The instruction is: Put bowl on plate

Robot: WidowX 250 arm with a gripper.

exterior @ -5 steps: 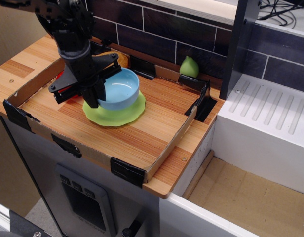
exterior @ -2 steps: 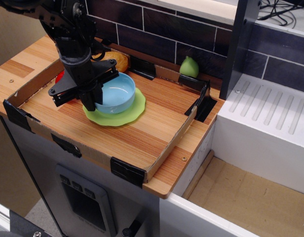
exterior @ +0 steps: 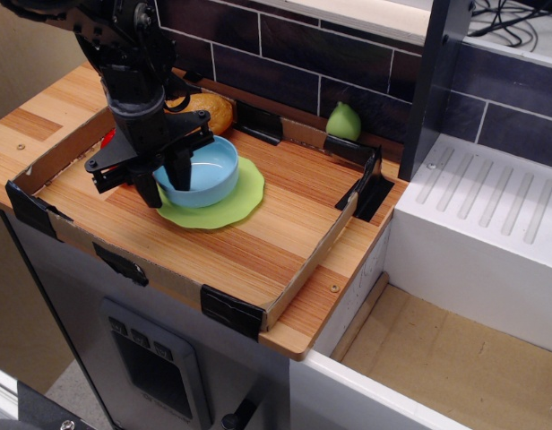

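Light blue and glossy, the bowl [exterior: 202, 172] now sits on the lime-green plate [exterior: 233, 199], over its left half; a second ago I had it more toward the plate's middle and riding a little higher. My gripper [exterior: 165, 177] has barely moved. Its two black fingers [exterior: 181, 167] are spread, one planted inside the bowl near the left rim, the other outside on the near-left side, so they straddle the wall. Whether either finger actually touches the plastic I cannot tell from this angle.

Plate and bowl rest on the wooden floor of a shallow cardboard-walled tray [exterior: 298, 273] with black-taped corners, left of its centre. At the tray's back-left, just behind the arm, a golden-brown bread roll [exterior: 211, 109] shows more fully than it did a second ago. A sliver of something red [exterior: 108, 139] peeks out at the left wall, too hidden to identify. A green pear [exterior: 344, 122] stands outside the tray against the dark tiled wall.
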